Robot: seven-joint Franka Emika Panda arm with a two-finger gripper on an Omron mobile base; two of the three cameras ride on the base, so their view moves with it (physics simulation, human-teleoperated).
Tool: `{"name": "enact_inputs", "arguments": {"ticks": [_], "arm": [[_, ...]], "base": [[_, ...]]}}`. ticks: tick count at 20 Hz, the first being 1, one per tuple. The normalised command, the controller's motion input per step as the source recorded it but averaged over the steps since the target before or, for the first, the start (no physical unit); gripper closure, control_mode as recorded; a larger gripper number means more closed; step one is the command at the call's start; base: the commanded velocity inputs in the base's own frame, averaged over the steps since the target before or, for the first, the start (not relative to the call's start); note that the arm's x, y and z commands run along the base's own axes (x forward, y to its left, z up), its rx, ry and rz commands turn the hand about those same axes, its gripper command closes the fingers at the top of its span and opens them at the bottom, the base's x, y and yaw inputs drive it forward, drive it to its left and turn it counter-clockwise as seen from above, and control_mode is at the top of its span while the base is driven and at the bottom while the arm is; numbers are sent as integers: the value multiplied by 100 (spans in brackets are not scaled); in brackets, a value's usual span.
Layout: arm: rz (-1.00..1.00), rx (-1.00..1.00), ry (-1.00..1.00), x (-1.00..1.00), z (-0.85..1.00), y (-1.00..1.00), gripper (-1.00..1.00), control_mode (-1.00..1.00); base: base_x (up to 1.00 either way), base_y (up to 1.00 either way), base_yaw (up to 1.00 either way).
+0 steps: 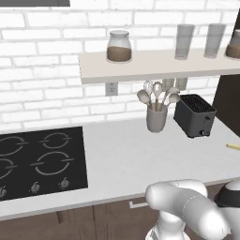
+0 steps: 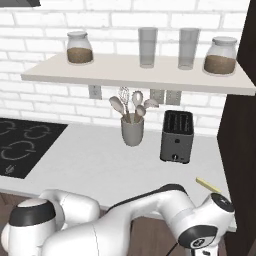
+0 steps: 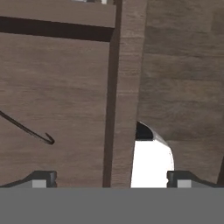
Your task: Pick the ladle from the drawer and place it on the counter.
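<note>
**Robot arm reaches below the counter, gripper wide open, ladle not yet in hand**

A white robot arm (image 2: 150, 210) bends down in front of a kitchen counter (image 1: 126, 154), a smooth pale grey worktop against a white brick wall. Its hand is lowered below the counter's front edge, among dark brown wooden cabinet fronts.

Looking along the hand, the gripper (image 3: 111, 179) is spread wide, its two fingertips (image 3: 41, 178) far apart at the bottom of that view, with nothing between them. It faces the brown wood panels, with a vertical wooden edge (image 3: 124, 87) running up the middle. To the left of that edge, a thin dark curved stem lies against the wood: most likely the ladle (image 3: 28, 130), of which just a part is visible. It sits off to the side of the gripper, not between the fingers.

On the counter stand a grey crock of wooden spoons and a whisk (image 1: 156, 110), and a dark toaster (image 1: 194, 115) beside it. A black stovetop (image 1: 40, 161) lies to the left. A beige wall shelf (image 2: 135, 72) holds jars and glasses.

The risks, as I judge them: the ladle is slim and off-centre, so the fingers could close on air or pinch only its tip and let it slip. The wooden edge stands close ahead, and a sideways move could knock the hand into it.
</note>
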Motion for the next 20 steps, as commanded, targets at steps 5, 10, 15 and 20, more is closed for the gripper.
{"name": "enact_inputs", "arguments": {"ticks": [5,10,15,20], "arm": [[0,5,0,-2,-13,0,-100,-100],[0,1,0,0,-34,0,-100,-100],[0,6,0,3,-22,-4,-100,-100],[0,3,2,-8,-42,-22,-100,-100]], "base": [[0,0,0],[0,0,0],[0,0,0],[0,0,0]]}}
